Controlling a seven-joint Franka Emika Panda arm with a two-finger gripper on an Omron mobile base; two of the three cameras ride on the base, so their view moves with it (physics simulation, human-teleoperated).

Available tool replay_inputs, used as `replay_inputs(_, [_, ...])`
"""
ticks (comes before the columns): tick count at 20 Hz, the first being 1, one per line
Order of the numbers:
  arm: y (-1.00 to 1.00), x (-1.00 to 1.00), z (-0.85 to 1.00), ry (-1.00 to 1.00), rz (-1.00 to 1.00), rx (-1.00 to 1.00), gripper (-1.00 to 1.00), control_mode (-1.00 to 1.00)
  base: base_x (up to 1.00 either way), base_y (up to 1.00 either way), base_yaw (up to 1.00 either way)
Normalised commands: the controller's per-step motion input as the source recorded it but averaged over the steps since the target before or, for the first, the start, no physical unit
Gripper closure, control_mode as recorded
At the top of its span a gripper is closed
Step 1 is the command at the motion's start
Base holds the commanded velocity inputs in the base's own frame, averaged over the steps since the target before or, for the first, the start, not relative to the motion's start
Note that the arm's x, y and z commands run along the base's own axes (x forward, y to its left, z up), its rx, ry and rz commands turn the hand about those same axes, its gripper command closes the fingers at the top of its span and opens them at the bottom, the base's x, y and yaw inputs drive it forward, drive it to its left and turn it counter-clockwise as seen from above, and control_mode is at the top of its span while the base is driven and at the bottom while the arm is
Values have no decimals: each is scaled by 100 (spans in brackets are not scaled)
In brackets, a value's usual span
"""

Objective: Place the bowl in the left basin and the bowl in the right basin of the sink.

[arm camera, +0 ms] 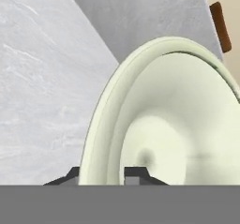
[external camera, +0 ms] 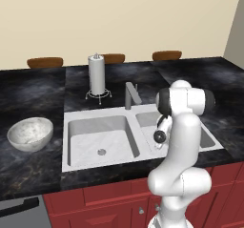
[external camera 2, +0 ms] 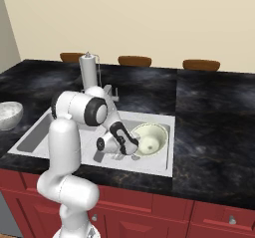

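A cream bowl [external camera 2: 149, 140] stands tilted on its side inside the right basin [external camera 2: 155, 159] of the sink [external camera: 66, 143]. My gripper [external camera 2: 132, 150] is shut on its near rim. In the hand view the cream bowl [arm camera: 178, 120] has its rim between the two fingertips [arm camera: 136, 173] of my gripper [arm camera: 103, 176]. A grey marbled bowl [external camera: 29, 134] sits upright on the dark counter left of the sink, far from the gripper. The left basin [external camera: 100, 139] holds nothing but its drain [external camera: 101, 151]. My arm hides most of the right basin [external camera: 146, 120] in the left base view.
A grey angular faucet [external camera: 131, 96] rises behind the ridge between the basins. A paper towel holder [external camera: 96, 75] stands on the counter [external camera: 28, 174] behind the left basin. Brown stool tops [external camera: 167, 55] line the far counter edge. Red cabinets [external camera 2: 209, 217] run below.
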Motion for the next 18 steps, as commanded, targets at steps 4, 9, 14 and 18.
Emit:
replay_inputs(4, [-52,19,-1,0,0,16,100,-100,0,0,0])
replay_inputs(9, [-19,39,-19,2,0,22,100,-100,0,0,0])
replay_inputs(14, [0,22,0,1,0,14,100,-100,0,0,0])
replay_inputs(18, [16,0,51,0,0,7,-100,-100,0,0,0])
